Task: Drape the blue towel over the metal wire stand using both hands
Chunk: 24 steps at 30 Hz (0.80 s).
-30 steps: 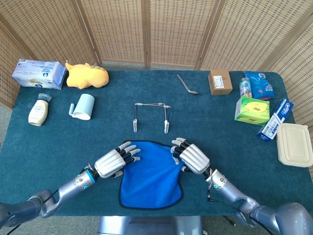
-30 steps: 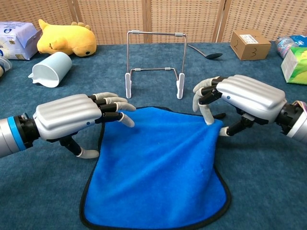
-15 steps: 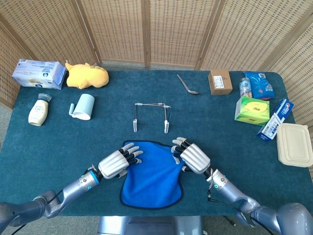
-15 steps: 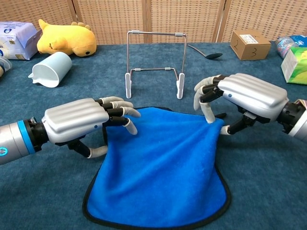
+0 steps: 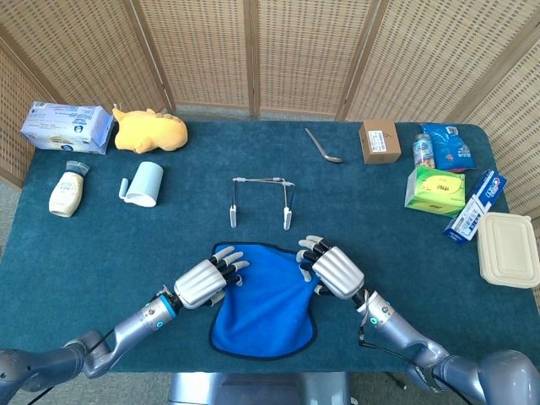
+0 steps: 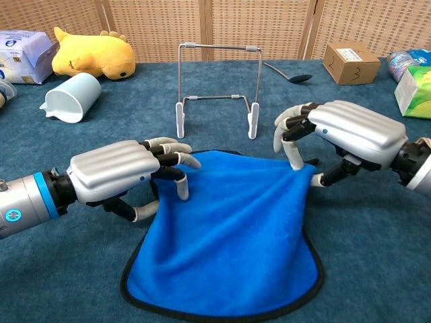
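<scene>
A dark teal cloth covers the table, backed by woven wicker screens; the blue towel lies near the front edge, the metal wire stand just behind; the right hand pinches a far corner and the left hand is closing on the other.

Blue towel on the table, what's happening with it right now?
Both hands are on the blue towel, which lies mostly flat on the table in front of the metal wire stand. The left hand is closing on the towel's far left corner, its thumb tucked under the edge. The right hand pinches the far right corner, lifting it slightly. The towel is not on the stand yet.
</scene>
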Each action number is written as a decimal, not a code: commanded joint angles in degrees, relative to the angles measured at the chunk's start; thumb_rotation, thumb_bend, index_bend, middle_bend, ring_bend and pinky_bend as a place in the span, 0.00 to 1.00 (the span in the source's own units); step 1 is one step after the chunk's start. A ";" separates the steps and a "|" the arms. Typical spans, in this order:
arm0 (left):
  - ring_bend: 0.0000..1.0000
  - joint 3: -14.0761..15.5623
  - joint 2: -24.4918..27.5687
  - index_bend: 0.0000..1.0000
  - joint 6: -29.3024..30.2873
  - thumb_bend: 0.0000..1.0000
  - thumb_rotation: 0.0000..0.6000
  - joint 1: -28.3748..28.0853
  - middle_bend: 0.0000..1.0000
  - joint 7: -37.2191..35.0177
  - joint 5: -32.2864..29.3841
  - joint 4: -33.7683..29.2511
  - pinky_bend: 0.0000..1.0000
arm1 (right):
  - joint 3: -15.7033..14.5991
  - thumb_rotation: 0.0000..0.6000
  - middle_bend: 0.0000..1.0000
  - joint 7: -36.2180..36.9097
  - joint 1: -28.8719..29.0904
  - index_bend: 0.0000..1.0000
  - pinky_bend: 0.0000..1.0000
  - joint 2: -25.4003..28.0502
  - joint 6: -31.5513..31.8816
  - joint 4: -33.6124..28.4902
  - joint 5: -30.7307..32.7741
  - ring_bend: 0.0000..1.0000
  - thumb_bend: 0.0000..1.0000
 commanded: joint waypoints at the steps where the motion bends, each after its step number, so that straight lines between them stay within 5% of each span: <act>1: 0.10 -0.01 -0.03 0.46 0.02 0.62 1.00 0.05 0.19 0.01 -0.13 0.03 0.05 | 0.03 1.00 0.42 0.02 0.02 0.83 0.23 -0.04 -0.06 0.03 0.02 0.22 0.37; 9: 0.14 -0.28 0.04 0.63 0.38 0.60 1.00 0.20 0.25 0.17 -0.60 0.20 0.05 | 0.28 1.00 0.42 0.20 0.31 0.85 0.23 -0.12 -0.28 -0.02 0.05 0.23 0.37; 24: 0.23 -1.00 2.28 0.78 2.46 0.59 1.00 1.40 0.38 -0.76 -1.89 -1.79 0.07 | 0.94 1.00 0.48 1.50 0.53 0.98 0.23 1.77 -0.81 -4.84 0.92 0.28 0.41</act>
